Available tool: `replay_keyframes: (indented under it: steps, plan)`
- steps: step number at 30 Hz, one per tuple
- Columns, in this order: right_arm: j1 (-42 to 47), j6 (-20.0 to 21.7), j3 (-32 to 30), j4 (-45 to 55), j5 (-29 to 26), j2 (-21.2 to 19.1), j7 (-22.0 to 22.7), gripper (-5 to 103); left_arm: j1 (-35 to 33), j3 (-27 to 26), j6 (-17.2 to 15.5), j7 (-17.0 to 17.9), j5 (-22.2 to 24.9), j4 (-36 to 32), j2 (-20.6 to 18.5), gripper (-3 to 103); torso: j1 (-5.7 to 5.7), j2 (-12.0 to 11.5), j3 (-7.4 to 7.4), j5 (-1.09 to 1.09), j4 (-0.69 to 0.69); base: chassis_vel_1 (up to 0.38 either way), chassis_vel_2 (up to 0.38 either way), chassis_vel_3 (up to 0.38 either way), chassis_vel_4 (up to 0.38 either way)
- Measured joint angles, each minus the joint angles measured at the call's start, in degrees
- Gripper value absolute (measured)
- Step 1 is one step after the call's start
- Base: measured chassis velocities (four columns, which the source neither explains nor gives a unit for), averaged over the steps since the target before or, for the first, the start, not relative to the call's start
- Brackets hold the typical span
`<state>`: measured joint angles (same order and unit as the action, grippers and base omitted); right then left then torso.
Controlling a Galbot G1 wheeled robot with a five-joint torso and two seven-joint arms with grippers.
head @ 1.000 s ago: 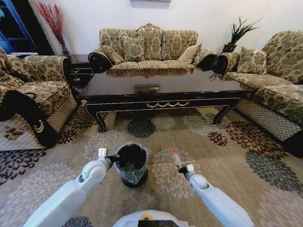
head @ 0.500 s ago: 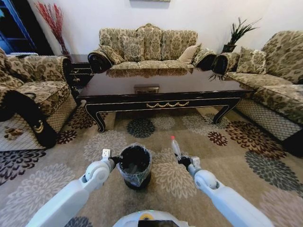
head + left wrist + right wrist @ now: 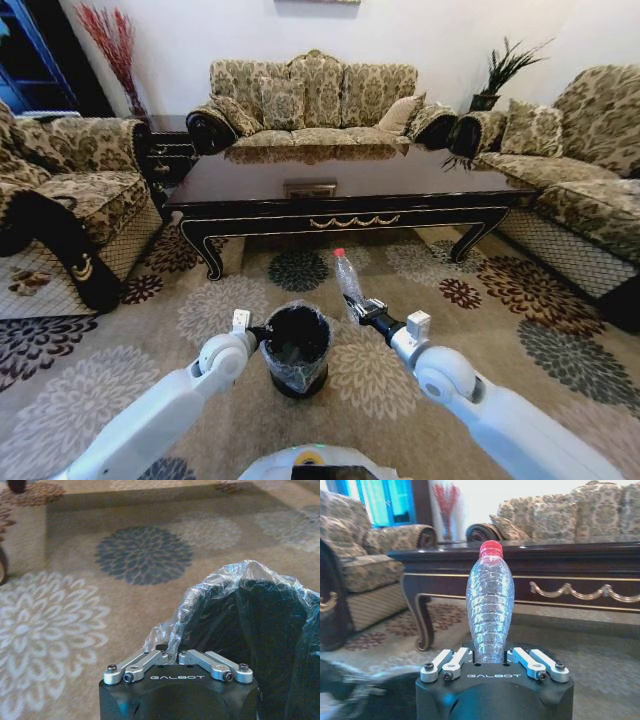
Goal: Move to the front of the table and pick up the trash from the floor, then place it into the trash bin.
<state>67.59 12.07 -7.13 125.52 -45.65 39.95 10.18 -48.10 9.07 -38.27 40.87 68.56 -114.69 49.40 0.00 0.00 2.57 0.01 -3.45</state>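
Holding the clear bottle (image 3: 347, 281) upright, my right gripper (image 3: 362, 309) is clamped beside the trash bin (image 3: 296, 349), whose bag-lined rim my left gripper (image 3: 262, 332) pinches.

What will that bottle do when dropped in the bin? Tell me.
The bottle looks empty, so probably light. Its ribbed thin plastic likely flexes in the right tool. Dropped into the bin, it may bounce or lean.

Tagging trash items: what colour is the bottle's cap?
Red; the bottle cap shows best in the right wrist view.
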Motion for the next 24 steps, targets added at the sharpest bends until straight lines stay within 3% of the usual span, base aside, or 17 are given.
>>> replay_keyframes:
  steps: [7, 17, 19, 21, 23, 24]
  plan:
    - [1.63, -1.62, 0.88, 1.62, 1.76, -0.37, -2.78, 25, 6.57, 6.79, 0.41, 1.35, 2.19, 0.55, 2.57, 4, 0.00, 0.00, 0.00, 0.01, -0.02, 0.000, 0.000, 0.000, 0.000]
    - [3.96, -1.96, 2.06, 0.87, 5.31, 0.38, -4.57, 21, 7.49, 8.62, 0.41, 2.00, 3.21, -0.56, 3.94, 4, 0.00, 0.00, 0.00, 0.00, 0.00, 0.000, 0.000, 0.000, 0.000]
    - [4.15, -1.83, 2.20, 0.80, 5.47, 0.45, -4.92, 32, 7.23, 8.36, 0.41, 2.00, 3.21, -0.56, 3.90, 4, 0.00, 0.00, 0.00, 0.00, 0.00, 0.000, 0.000, 0.000, 0.000]
    - [4.22, -1.76, 2.20, 0.80, 5.50, 0.45, -5.04, 32, 7.05, 8.14, 0.41, 2.00, 3.22, -0.57, 3.88, 4, 0.00, 0.00, 0.00, -0.01, 0.00, 0.000, 0.000, 0.000, 0.000]
    - [4.37, -1.60, 2.14, 0.80, 5.46, 0.37, -5.11, 42, 6.51, 7.59, 0.42, 2.00, 3.11, -0.56, 3.78, 4, 0.00, 0.00, 0.00, 0.00, 0.00, 0.000, 0.000, 0.000, 0.000]
    - [4.37, -1.60, 2.14, 0.80, 5.46, 0.37, -5.11, 42, 6.51, 7.59, 0.42, 2.00, 3.11, -0.56, 3.78, 4, 0.00, 0.00, 0.00, 0.00, 0.00, 0.000, 0.000, 0.000, 0.000]
